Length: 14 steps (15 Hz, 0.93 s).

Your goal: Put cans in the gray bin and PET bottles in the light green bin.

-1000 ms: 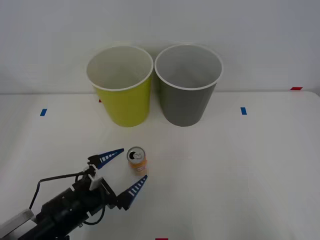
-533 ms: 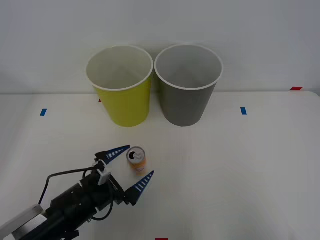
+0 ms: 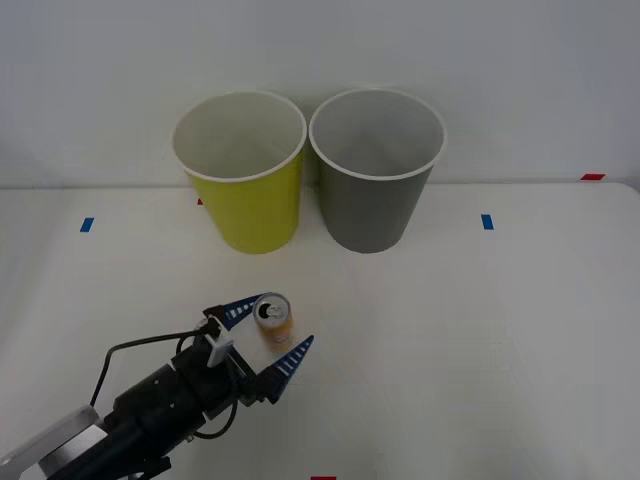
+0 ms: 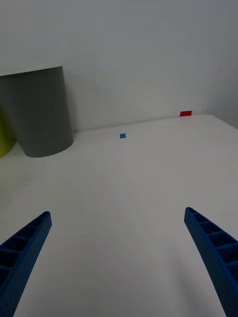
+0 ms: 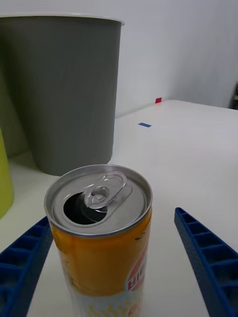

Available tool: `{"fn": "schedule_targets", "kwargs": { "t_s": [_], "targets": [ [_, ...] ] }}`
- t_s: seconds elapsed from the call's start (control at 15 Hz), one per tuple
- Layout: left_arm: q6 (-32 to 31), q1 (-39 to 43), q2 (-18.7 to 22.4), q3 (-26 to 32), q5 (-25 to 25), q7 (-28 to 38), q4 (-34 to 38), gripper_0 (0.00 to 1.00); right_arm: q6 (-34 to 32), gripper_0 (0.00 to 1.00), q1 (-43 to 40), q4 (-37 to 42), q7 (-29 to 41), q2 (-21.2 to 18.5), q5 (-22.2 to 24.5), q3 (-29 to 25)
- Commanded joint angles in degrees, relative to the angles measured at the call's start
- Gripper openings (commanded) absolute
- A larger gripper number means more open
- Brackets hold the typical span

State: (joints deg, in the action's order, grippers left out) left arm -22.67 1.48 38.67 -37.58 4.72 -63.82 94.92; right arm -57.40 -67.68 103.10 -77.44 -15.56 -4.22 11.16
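Observation:
The orange-and-white can [image 3: 273, 320] stands upright on the white table, its opened silver lid up, in front of the two bins. My left gripper [image 3: 265, 337] is open, one blue finger on each side of the can [image 5: 101, 237], not touching it. The gray bin [image 3: 375, 175] stands at the back right of the pair, and the light green bin [image 3: 240, 175] is beside it on the left. My right gripper [image 4: 118, 213] is open over bare table, with the gray bin [image 4: 34, 114] farther off. PET bottles are out of view.
Blue tape marks [image 3: 87, 224] [image 3: 487, 221] lie on the table at left and right. A red mark [image 3: 593, 176] sits at the far right edge by the wall. Open table spreads to the right of the can.
My left gripper has slid forward and to the right, so its open fingers now reach around the can. The can and the bins have stayed put.

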Motion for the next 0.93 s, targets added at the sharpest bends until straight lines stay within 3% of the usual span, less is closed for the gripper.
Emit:
{"fn": "schedule_targets", "kwargs": {
  "t_s": [0.07,0.13,0.27,0.4,0.93],
  "targets": [
    [0.0,-0.5,-0.1,0.1,-0.9,0.0,0.1,0.33,0.0,0.93,0.0,0.0,0.0,0.0,0.0,0.0],
    [-0.1,-0.7,0.0,0.0,-1.2,0.0,0.0,0.25,0.0,0.93,0.0,0.0,0.0,0.0,0.0,0.0],
    [0.0,-0.7,-0.2,0.0,-1.3,-0.2,0.0,0.22,0.0,0.93,0.0,0.0,0.0,0.0,0.0,0.0],
    [-0.1,-0.7,-0.4,0.0,-1.3,-0.2,0.0,0.06,0.0,0.93,0.0,0.0,0.0,0.0,0.0,0.0],
    [-0.1,-0.7,-0.4,-0.1,-0.5,0.0,0.0,0.03,0.0,0.93,0.0,0.0,0.0,0.0,0.0,0.0]
  ]
}}
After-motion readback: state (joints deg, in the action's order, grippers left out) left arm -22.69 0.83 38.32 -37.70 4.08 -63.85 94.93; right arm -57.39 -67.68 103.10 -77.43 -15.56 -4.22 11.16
